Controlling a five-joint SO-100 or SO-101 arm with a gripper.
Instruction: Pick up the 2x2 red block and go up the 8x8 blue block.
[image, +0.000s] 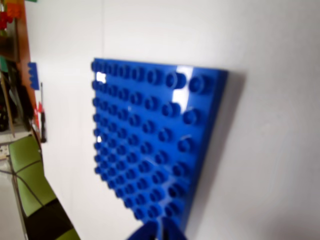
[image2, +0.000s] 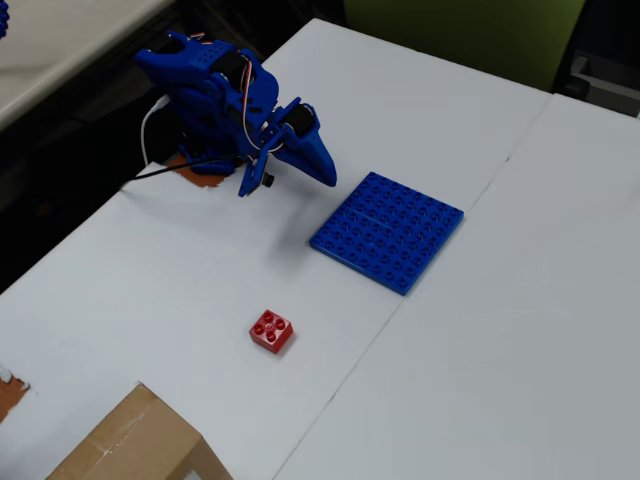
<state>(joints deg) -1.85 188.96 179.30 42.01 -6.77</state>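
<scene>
Jaws: your jaws (image2: 322, 170) hung above the desk with nothing between them; the two blue tips looked drawn together in the overhead view, and in the wrist view only their ends (image: 159, 231) poked in at the bottom edge, nearly touching.
Arm: your blue 3D-printed arm (image2: 215, 85) sat folded at the upper left of the overhead view, pointing toward the baseplate without touching it.
8x8 blue block: you had the 8x8 blue block (image2: 388, 231) lying flat on the white desk (image2: 200, 280), just right of and below the jaws in the overhead view; in the wrist view it (image: 150, 140) filled the middle, just beyond the tips, its studs bare.
2x2 red block: your 2x2 red block (image2: 272, 331) stood studs-up on the desk, well apart from the jaws and clear of the baseplate, toward the lower left of it in the overhead view.
Cardboard box: a cardboard box (image2: 140, 445) sat at the bottom edge, near the red block but not touching.
Chair: you could see a green chair (image: 30, 175) at the left of the wrist view, beyond the desk edge.
</scene>
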